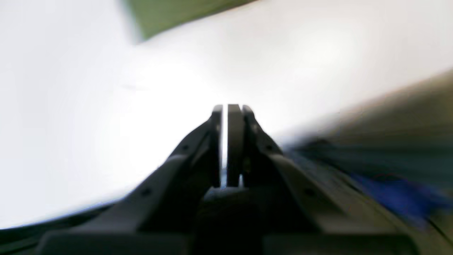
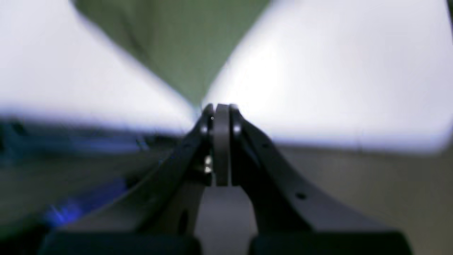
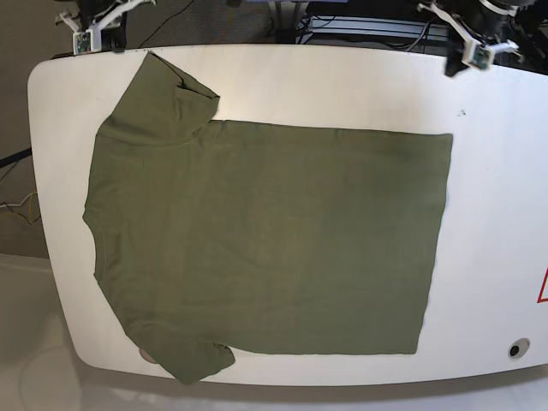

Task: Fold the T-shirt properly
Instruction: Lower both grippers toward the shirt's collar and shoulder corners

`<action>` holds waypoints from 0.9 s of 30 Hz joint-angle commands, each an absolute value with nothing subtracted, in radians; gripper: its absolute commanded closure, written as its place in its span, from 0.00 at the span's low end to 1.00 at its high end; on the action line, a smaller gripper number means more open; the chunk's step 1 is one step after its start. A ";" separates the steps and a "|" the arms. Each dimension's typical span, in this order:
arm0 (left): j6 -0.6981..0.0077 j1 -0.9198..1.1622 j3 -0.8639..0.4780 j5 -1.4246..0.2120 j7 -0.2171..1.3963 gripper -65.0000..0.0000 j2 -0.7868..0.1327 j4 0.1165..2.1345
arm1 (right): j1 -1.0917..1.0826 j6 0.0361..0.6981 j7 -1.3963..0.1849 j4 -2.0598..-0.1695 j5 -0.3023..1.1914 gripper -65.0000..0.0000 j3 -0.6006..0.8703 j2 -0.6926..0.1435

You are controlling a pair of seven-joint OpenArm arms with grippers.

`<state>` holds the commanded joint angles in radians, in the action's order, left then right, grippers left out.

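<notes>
The olive-green T-shirt (image 3: 265,240) lies spread flat on the white table (image 3: 497,171), collar side to the left and hem to the right. One sleeve (image 3: 163,86) points to the back left corner, the other (image 3: 193,360) lies at the front left. My right gripper (image 2: 220,105) is shut, and the sleeve's tip (image 2: 177,42) narrows to a point just ahead of its fingertips; it sits at the back left (image 3: 86,36). My left gripper (image 1: 229,106) is shut but for a thin slit and empty, above bare table at the back right (image 3: 469,53). A corner of the shirt (image 1: 170,14) shows far ahead of it.
Both wrist views are blurred. Cables and dark gear (image 3: 360,21) lie behind the table's back edge. A red mark (image 3: 543,287) and a small round hole (image 3: 515,348) are near the right edge. The table's rounded edge runs close to the shirt at the front left.
</notes>
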<state>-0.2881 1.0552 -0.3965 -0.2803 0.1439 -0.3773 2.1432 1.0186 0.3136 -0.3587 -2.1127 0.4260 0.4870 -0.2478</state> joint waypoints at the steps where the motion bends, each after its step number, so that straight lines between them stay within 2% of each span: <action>1: -0.294 1.047 -0.409 -0.284 0.151 1.00 -0.376 2.147 | 1.008 0.317 -0.371 -2.113 0.435 0.99 0.490 -0.248; 5: -0.318 1.011 -0.440 -0.286 0.189 1.00 -0.372 2.155 | 0.964 0.335 -0.413 -2.109 0.454 0.94 0.500 -0.244; 7: -0.366 0.983 -0.463 -0.314 0.212 1.00 -0.370 2.161 | 0.930 0.351 -0.437 -2.112 0.454 0.87 0.510 -0.234; 9: -0.387 0.976 -0.468 -0.325 0.215 1.00 -0.371 2.162 | 0.920 0.356 -0.441 -2.112 0.447 0.85 0.510 -0.228; 17: -0.421 0.959 -0.469 -0.383 0.217 1.00 -0.372 2.174 | 0.913 0.394 -0.424 -2.121 0.393 0.86 0.509 -0.178; 19: -0.430 0.951 -0.463 -0.434 0.205 0.91 -0.373 2.188 | 0.889 0.429 -0.420 -2.117 0.367 0.88 0.504 -0.148; 23: -0.415 0.927 -0.459 -0.448 0.185 0.76 -0.372 2.182 | 0.852 0.496 -0.427 -2.101 0.380 0.85 0.507 -0.141; 27: -0.393 0.898 -0.451 -0.446 0.166 0.75 -0.372 2.177 | 0.799 0.581 -0.436 -2.055 0.425 0.75 0.511 -0.143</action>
